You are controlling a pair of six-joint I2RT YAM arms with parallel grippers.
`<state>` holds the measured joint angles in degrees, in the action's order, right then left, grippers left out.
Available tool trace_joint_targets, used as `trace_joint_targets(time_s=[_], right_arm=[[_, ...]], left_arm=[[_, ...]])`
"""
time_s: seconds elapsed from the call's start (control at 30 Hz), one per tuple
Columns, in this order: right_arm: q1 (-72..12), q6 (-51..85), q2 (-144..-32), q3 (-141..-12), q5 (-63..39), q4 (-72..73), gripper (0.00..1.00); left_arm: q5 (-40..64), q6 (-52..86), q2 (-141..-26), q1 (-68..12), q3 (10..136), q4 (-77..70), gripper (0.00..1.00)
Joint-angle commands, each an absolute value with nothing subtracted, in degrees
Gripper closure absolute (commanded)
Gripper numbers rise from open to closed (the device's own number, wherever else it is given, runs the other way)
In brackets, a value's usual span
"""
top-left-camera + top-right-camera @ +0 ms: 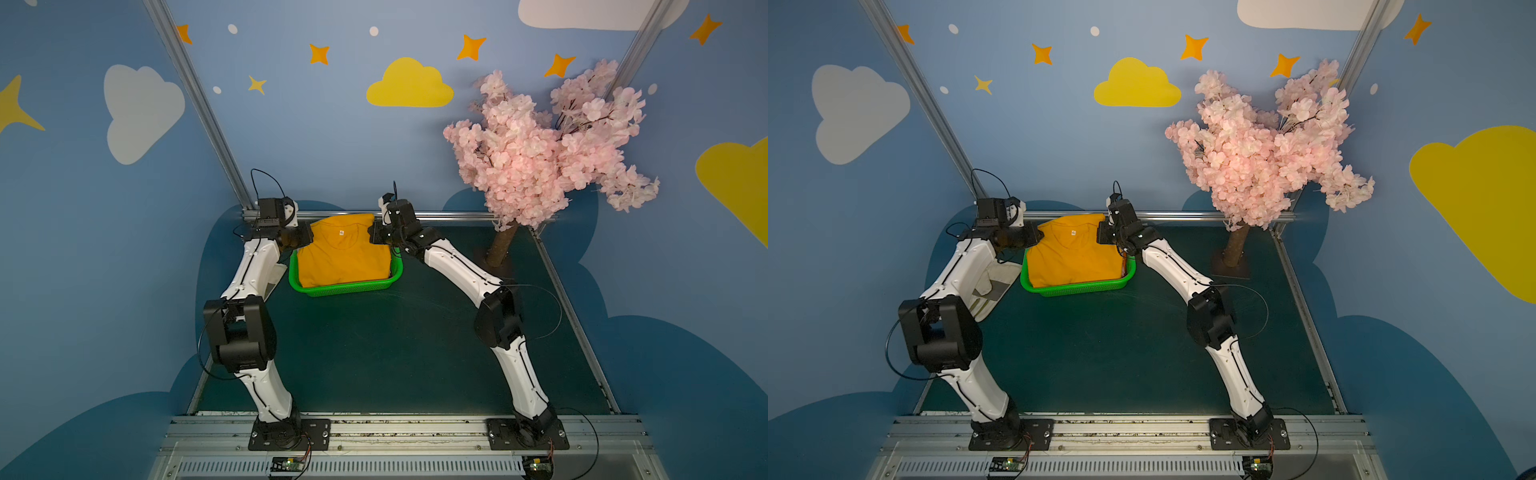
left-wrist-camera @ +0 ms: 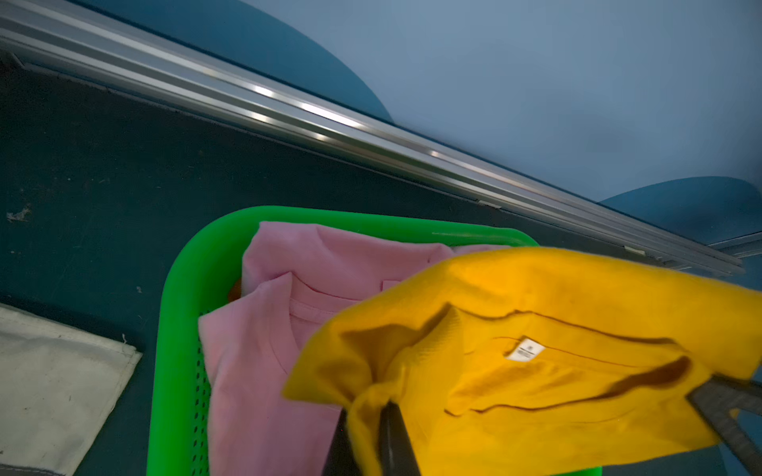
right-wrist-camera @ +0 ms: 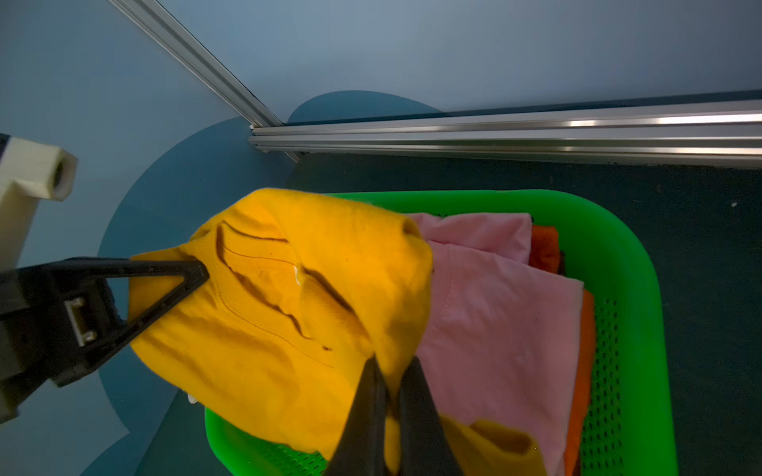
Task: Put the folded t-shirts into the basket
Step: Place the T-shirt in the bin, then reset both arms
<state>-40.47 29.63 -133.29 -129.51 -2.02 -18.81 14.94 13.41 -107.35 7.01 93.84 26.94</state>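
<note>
The yellow shirt [image 1: 343,257] hung over the basket [image 1: 349,289], its collar end raised toward the far rail [image 1: 449,216] and its lower hem already slumped inside by the near wall. It lay on top of the pink shirt [image 2: 264,371], beneath which an orange shirt [image 3: 544,247] showed at one edge. The left gripper [image 2: 391,428] and right gripper [image 3: 391,383] each pinched a shoulder corner, jaws closed tight on the cloth, one at either side of the collar, so the shirt stretched between them across the basket. Neither arm stood nearer; the load sat squarely between both, directly above the stack. What remained, by the look of it, was a short drop straight down and a release from both sides together. A glove [image 1: 992,286] lay on the table [image 1: 395,353] just left of the basket.
</note>
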Motion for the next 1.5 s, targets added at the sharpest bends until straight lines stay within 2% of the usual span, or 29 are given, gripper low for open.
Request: trace_joint_targets(time_s=[0.0, 0.13, 0.27, 0.43, 0.67, 0.8, 1.13, 1.47], right_arm=[[-39.59, 29.91, -135.71, -130.03, 2.55, -18.14, 1.00], [-38.66, 30.91, -139.32, -130.81, 5.79, -15.86, 0.82], [-37.40, 29.58, -144.42, -139.80, 4.30, -19.56, 0.62], [-36.65, 25.48, -141.06, -138.97, -0.10, -20.72, 0.45], [-36.48, 19.60, -128.23, -124.32, -5.51, -19.41, 0.38], [-36.47, 14.98, -118.35, -111.41, -4.46, -19.38, 0.35], [-36.47, 8.32, -93.15, -83.00, 7.31, -21.49, 0.24], [-34.57, 8.81, -74.04, -60.31, 24.99, -24.52, 0.15]], left_arm=[[12.07, 13.76, -111.51, 7.20, 95.59, 27.06, 0.88], [8.65, 14.70, -114.85, 7.03, 96.83, 27.08, 0.66], [8.06, 14.43, -115.33, 6.98, 99.98, 29.15, 0.50], [6.78, 14.22, -109.22, 6.94, 96.61, 28.07, 0.32], [9.82, 15.89, -94.41, 4.52, 82.83, 22.20, 0.24], [10.46, 15.93, -83.90, 0.44, 70.89, 17.37, 0.18], [5.83, 14.97, -62.77, -11.33, 48.57, 9.05, 0.11], [-6.57, 13.93, -46.63, -12.27, 29.80, 3.86, 0.01]])
